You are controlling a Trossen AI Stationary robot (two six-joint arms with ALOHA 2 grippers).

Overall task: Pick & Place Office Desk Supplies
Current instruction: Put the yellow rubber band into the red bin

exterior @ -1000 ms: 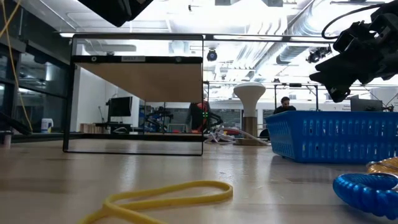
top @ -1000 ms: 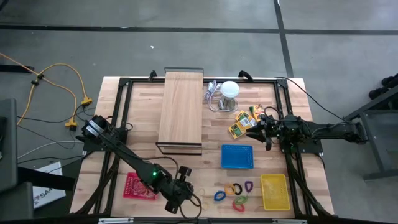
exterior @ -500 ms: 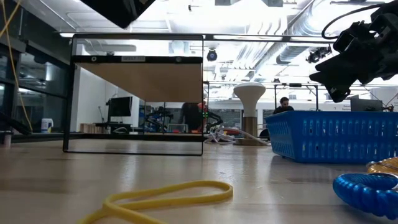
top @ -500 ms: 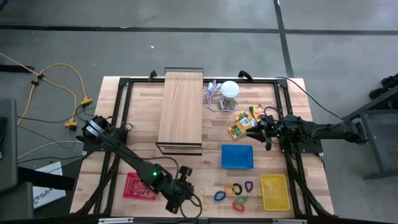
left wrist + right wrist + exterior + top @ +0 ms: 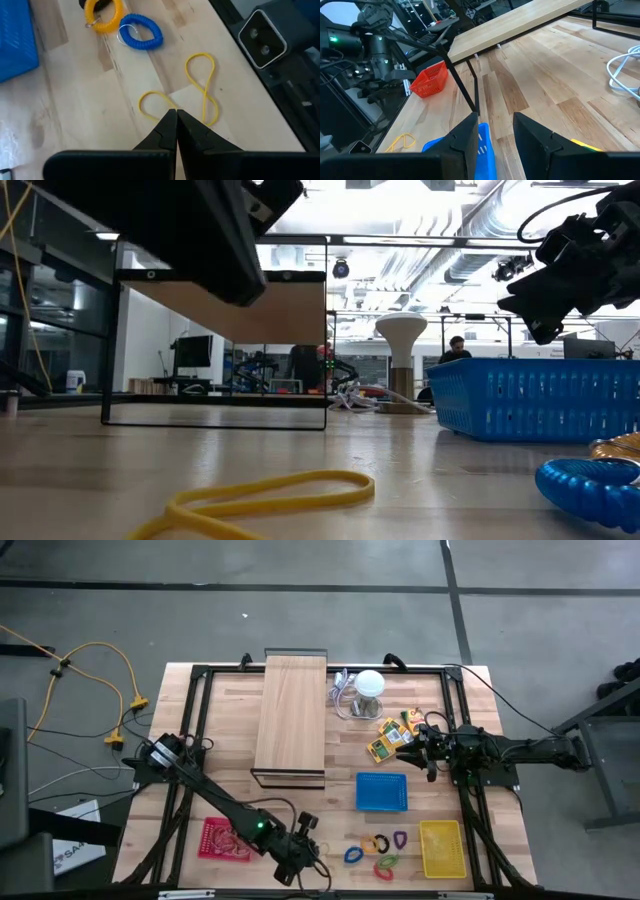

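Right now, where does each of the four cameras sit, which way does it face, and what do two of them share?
High view: overhead, straight down on the table; both arms show, left claw near the front edge.
Low view: table height, level toward the room; dark arm parts above.
Left wrist view: down past its shut fingers at the yellow rubber band.
Right wrist view: across the table past its open fingers.
Shared: the yellow rubber band and blue coiled loop appear in low and left wrist views.

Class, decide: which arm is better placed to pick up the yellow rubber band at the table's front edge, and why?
Left. The left gripper, fingers together, hangs right above the yellow rubber band; the right gripper sits far off by the printed packs.
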